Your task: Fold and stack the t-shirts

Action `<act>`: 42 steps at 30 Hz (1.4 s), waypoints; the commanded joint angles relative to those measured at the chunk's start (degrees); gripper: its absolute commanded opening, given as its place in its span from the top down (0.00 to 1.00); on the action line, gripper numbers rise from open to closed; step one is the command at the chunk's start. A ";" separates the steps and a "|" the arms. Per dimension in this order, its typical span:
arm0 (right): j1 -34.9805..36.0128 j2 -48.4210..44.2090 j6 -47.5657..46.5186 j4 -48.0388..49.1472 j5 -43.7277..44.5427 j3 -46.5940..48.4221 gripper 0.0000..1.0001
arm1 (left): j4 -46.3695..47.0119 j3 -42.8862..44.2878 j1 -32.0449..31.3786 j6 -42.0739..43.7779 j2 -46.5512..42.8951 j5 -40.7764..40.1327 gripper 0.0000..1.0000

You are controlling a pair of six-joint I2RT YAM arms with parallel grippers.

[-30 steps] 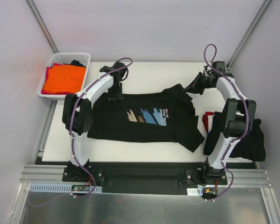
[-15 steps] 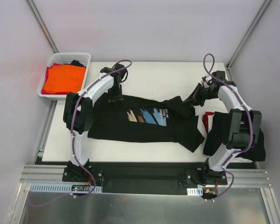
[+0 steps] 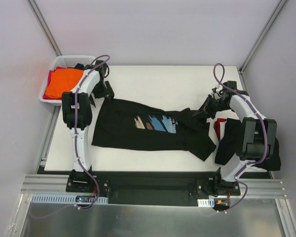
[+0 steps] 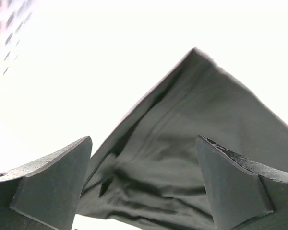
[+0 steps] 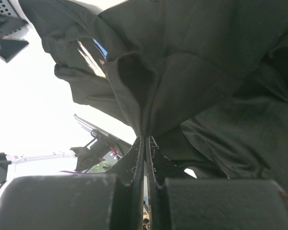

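I have the white worktop (image 3: pixel 163 81) filling the overhead view. Across its middle lies the printed black t-shirt (image 3: pixel 133 136), print side up, with the blue, tan and brown strokes near its centre. Its left half lies fairly flat. Its right half is bunched and drawn up toward the right arm.

At the near right edge, partly under that arm, sits a pile of dark t-shirts (image 3: pixel 271 148) with a strip of red cloth (image 3: pixel 217 126) showing on its left side. Off the far left corner stands the white lattice basket (image 3: pixel 64 59), holding an orange t-shirt (image 3: pixel 64 83) on top of other cloth I cannot make out.

The left gripper (image 3: pixel 107 92) hangs over the shirt's far left corner. On its wrist camera the jaws stand wide apart, gripping nothing, and the corner of the cloth (image 4: pixel 192 143) shows in the gap beneath them.

The right gripper (image 3: pixel 207 109) is at the bunched right end. Its wrist camera shows the jaws clenched on a pinched ridge of the black fabric (image 5: pixel 206 72).
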 commanded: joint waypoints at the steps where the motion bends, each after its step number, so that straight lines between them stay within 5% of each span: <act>1: 0.45 -2.29 -0.40 -1.70 0.08 1.04 0.99 | 2.33 6.13 -0.48 5.34 3.87 6.01 0.11; 13: 0.90 -1.24 -1.63 -4.60 1.13 2.00 0.99 | 5.16 16.51 1.63 9.49 12.67 12.17 0.12; 15: 0.90 -0.62 -1.98 -5.21 1.14 2.71 0.99 | 5.16 16.42 1.98 9.31 13.19 12.08 0.18; 16: 0.90 -0.45 -2.07 -5.47 1.14 2.97 0.99 | 5.16 16.42 1.99 9.40 13.28 12.08 0.30; 22: 1.16 0.61 -2.68 -6.97 1.40 4.55 0.99 | 5.07 17.12 2.16 8.87 14.69 12.44 0.64; 27: 1.42 0.96 -2.77 -7.23 1.58 5.08 0.99 | 5.77 13.62 2.16 8.69 12.41 12.61 0.77; 31: 1.77 1.66 -2.68 -6.97 1.49 5.69 0.99 | 7.17 9.49 2.16 8.52 9.77 12.70 0.99; 42: 3.09 2.46 -1.54 -5.83 1.66 6.75 0.99 | 7.70 5.09 2.07 7.46 2.39 10.77 1.00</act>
